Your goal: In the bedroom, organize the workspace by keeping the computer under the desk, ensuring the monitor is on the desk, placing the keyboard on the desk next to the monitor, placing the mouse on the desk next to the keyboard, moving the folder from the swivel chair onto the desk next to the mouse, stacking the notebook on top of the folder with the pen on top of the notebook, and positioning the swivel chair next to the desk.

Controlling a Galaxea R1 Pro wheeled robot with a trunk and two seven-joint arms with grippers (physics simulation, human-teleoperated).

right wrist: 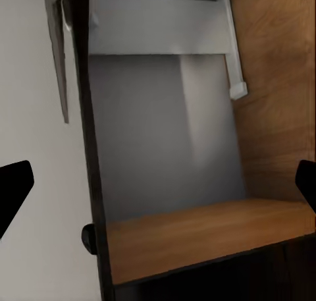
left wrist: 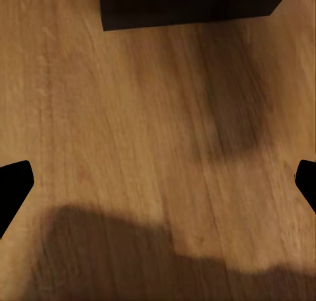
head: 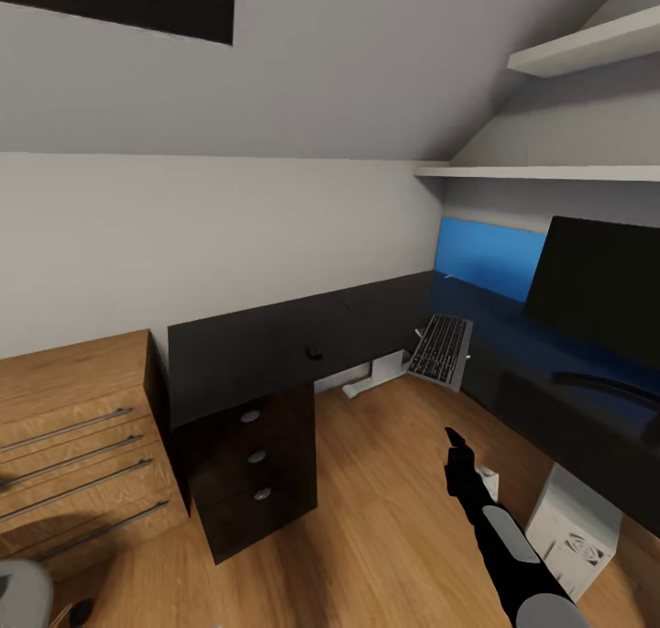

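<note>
bench [head: 275,348]: L-shaped, glossy black top, 3-drawer unit [head: 257,468] w/ round silver knobs at its near end; up ahead of right jaws
right jaws [head: 456,443]: low over wood floor [head: 385,527], short of the bench; in right wrist view fingertips [right wrist: 14,186] sit at both frame edges, wide apart, nothing between
left jaws [left wrist: 158,182]: in left wrist view tips at both edges, spread wide, empty; plank floor below, a dark block beyond them
keyboard [head: 441,347]: silver-grey frame, dark keys, tilted at the bench's inner corner edge, half hanging off; just ahead of right jaws, above
monitor [head: 600,289]: wide black screen on bench, right of right jaws & higher
folder [head: 486,257]: bright blue panel upright against wall behind monitor; can't tell if it is the folder
mouse [head: 313,352]: small dark lump on bench top, ahead-left of right jaws; too small to be sure
computer [head: 573,527]: white box on floor under bench, just right of right arm
swivel chair [head: 23,591]: grey bit at near-left corner, well apart from both jaws
wooden cabinet [head: 78,445]: light wood, bar handles, touching the drawer unit's left side
</note>
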